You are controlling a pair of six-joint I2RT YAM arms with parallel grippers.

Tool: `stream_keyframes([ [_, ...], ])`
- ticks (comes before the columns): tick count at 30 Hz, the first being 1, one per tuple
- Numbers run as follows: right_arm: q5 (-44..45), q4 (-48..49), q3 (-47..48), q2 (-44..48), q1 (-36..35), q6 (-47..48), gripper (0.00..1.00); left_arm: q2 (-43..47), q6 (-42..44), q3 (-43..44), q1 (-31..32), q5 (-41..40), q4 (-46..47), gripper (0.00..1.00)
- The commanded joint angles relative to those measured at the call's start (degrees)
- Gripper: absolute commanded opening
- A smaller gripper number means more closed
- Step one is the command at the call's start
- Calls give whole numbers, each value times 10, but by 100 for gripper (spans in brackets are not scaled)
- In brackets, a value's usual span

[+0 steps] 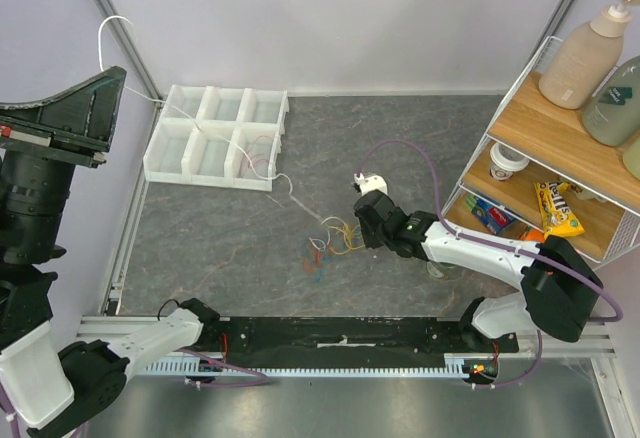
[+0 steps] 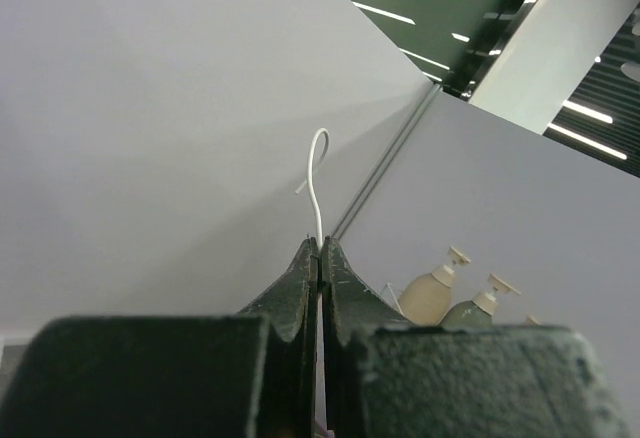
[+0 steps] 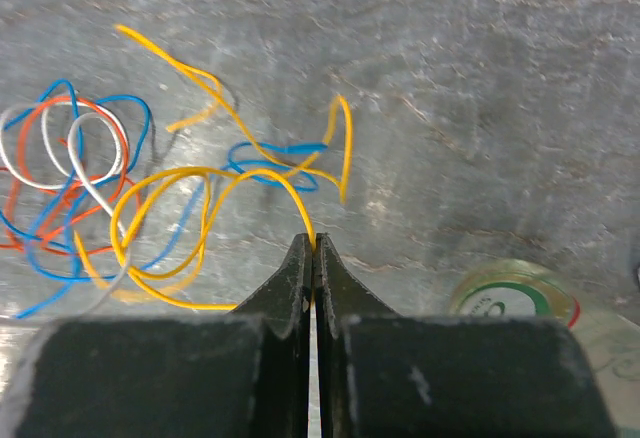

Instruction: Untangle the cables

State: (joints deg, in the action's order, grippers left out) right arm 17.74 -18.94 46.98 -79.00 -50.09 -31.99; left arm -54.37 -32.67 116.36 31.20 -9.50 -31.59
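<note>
The cables lie as a small tangle (image 1: 330, 241) of thin yellow, blue, red and white strands on the grey table. In the right wrist view, my right gripper (image 3: 316, 244) is shut on a yellow cable (image 3: 190, 174) that loops off to the left over blue (image 3: 283, 150), red (image 3: 57, 199) and white (image 3: 92, 184) strands. From above, the right gripper (image 1: 360, 228) sits at the tangle's right edge. My left gripper (image 1: 120, 80) is raised high at the far left, shut on a white cable (image 2: 317, 173) whose free end curls above the tips (image 2: 320, 245). That white cable (image 1: 262, 172) trails down across the tray to the tangle.
A white compartment tray (image 1: 160, 148) stands at the back left. On the right is a wire shelf (image 1: 520, 123) holding pump bottles (image 1: 592, 50), a cup and snack packs. A clear tape roll (image 3: 512, 298) lies on the table right of my right gripper.
</note>
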Motion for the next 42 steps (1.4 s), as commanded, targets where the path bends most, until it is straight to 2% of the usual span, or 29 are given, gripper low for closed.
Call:
stream_keyframes([
  [1,41,-13,-12,12,0,25,0,-13,53,26,-4,-20,3,2],
  [8,65,-36,16,-13,10,56,0,-18,59,30,-4,-24,32,2],
  [11,70,-36,14,-35,12,47,0,-36,76,67,-4,-27,54,2],
  [18,71,-33,2,-61,17,39,0,-73,74,105,-4,-1,210,2],
  [23,49,-20,12,-63,18,46,0,-112,66,148,-4,4,263,2],
  [31,49,-30,28,-70,19,79,0,-130,45,148,-3,-5,302,2],
  [33,7,-43,50,-61,19,108,10,-132,44,147,-4,-9,297,2],
  [38,-95,-79,116,-13,18,159,52,-127,31,131,-4,-12,273,2],
  [42,-142,-86,158,42,17,191,77,-112,23,107,-4,-8,276,2],
])
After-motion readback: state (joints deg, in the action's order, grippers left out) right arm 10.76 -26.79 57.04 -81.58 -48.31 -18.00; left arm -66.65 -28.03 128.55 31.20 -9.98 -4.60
